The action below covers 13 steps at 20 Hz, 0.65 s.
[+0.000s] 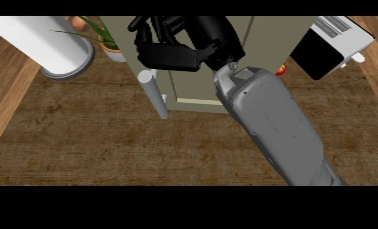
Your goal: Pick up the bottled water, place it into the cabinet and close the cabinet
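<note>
The brown wooden bench (88,143) filled the view. The right hand (173,48), black with curled fingers, hung at twelve o'clock over the grey-green cabinet (266,38); whether it clasped anything could not be told. The bottled water was not visible, possibly hidden under the hand or already inside. A pale cylindrical handle (153,93) lay just at seven o'clock of the hand, long axis running towards six, likely the next thing to push. The left hand was out of view.
</note>
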{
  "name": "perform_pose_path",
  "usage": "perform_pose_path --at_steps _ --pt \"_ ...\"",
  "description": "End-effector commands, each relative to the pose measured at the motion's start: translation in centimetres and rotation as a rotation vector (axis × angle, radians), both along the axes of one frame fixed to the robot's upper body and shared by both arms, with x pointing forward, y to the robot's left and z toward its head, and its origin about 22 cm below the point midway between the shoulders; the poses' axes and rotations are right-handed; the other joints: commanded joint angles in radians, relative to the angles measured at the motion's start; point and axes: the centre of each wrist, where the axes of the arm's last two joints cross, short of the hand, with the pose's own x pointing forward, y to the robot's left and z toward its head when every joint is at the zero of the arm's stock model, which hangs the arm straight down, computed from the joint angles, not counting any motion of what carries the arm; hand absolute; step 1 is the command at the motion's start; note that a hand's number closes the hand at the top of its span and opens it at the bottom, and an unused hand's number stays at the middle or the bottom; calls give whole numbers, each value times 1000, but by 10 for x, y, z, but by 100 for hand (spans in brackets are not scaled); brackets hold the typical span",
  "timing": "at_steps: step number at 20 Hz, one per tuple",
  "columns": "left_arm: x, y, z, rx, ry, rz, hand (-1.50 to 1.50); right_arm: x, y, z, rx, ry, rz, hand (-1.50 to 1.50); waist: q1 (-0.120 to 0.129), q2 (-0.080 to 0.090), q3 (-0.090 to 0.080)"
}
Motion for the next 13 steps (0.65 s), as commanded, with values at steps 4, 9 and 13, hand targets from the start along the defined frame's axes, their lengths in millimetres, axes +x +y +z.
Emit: perform_pose_path --at_steps 4,9,13 --pt "-2 0 4 1 -5 -32 150 42 -19 -42 -48 57 -143 150 19 31 -3" --pt "13 8 5 9 -20 -59 150 56 -26 -29 -62 72 -162 150 19 40 -5" --pt "13 -4 7 -10 -33 -59 150 58 -25 -42 -48 50 -183 150 30 42 -4"
